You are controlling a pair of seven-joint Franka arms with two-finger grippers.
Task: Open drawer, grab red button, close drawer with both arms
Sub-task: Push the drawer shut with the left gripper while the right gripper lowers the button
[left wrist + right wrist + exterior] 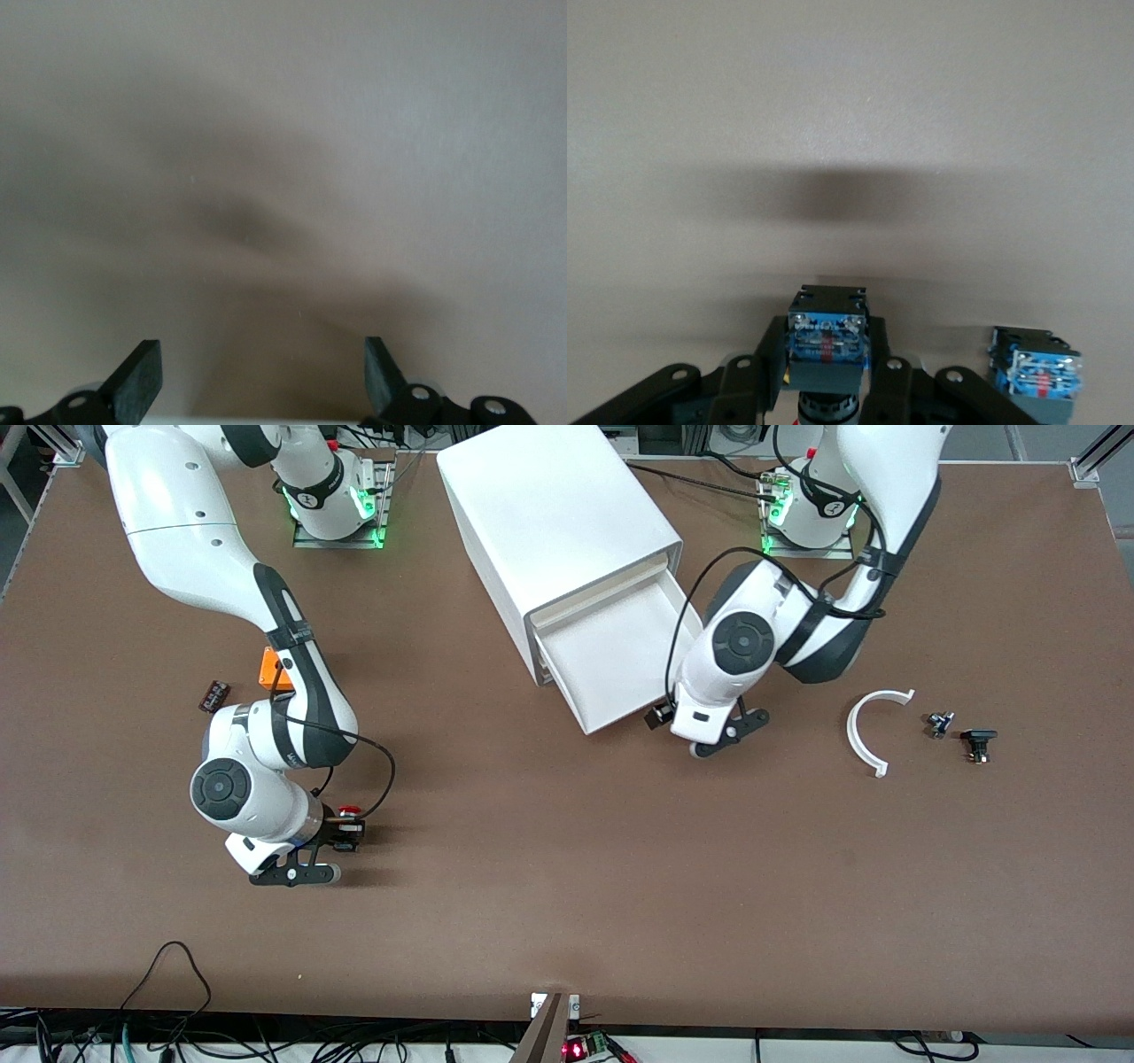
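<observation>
The right gripper (824, 376) has its jaws clamped on the red-capped button (351, 812), low over the surface well away from the open drawer (616, 657), toward the right arm's end. The left gripper (263, 376), jaws wide and empty, sits just beside the drawer's front corner, so it looks better placed to push the drawer shut.

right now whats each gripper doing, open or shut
Left gripper: open, holding nothing, at the front of the pulled-out drawer.
Right gripper: shut on a button, low over the table.
</observation>
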